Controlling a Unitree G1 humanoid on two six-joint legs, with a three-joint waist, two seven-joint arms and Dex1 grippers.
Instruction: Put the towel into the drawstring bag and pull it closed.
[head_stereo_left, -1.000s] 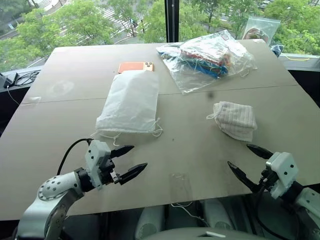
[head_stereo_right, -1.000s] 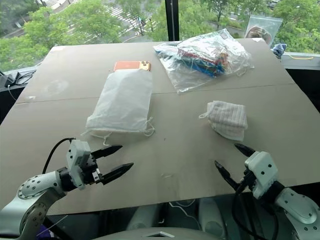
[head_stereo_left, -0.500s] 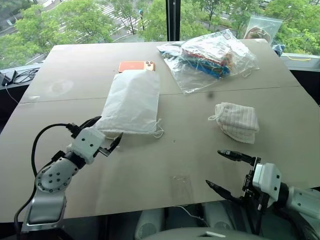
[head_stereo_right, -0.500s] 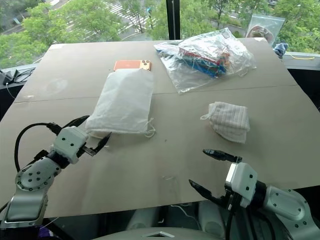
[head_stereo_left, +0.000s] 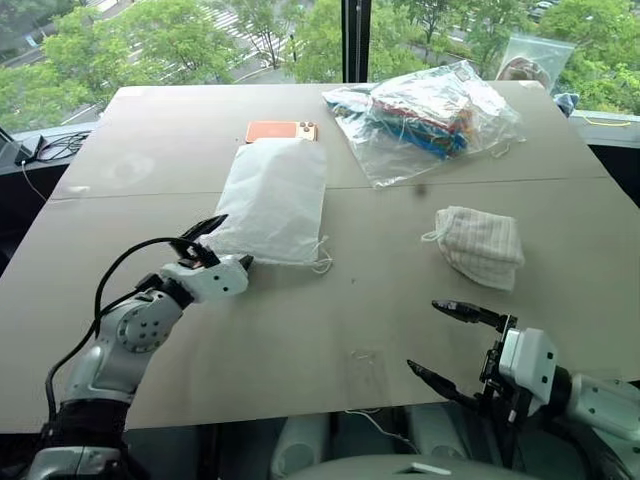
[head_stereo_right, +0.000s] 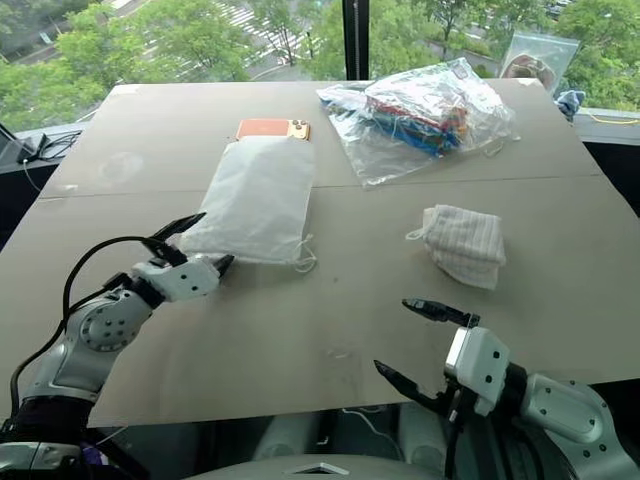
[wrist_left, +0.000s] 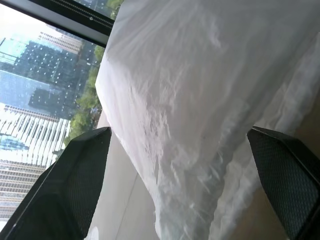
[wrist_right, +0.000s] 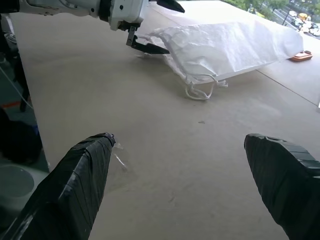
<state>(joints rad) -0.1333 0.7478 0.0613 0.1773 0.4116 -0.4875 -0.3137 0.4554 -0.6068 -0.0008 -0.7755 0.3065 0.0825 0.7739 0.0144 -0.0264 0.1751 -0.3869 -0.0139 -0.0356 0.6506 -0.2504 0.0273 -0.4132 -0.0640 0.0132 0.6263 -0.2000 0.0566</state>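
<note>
Left end effector gaping wide right at the bag corner, right one wide open too, towel untouched on bench.

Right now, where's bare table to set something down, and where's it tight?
Free: the near strip between the left pincer and right pincer; the gap between drawstring bag and towel; the far left corner of the table. Crowded: far middle, around the clear plastic bag and phone.
</note>
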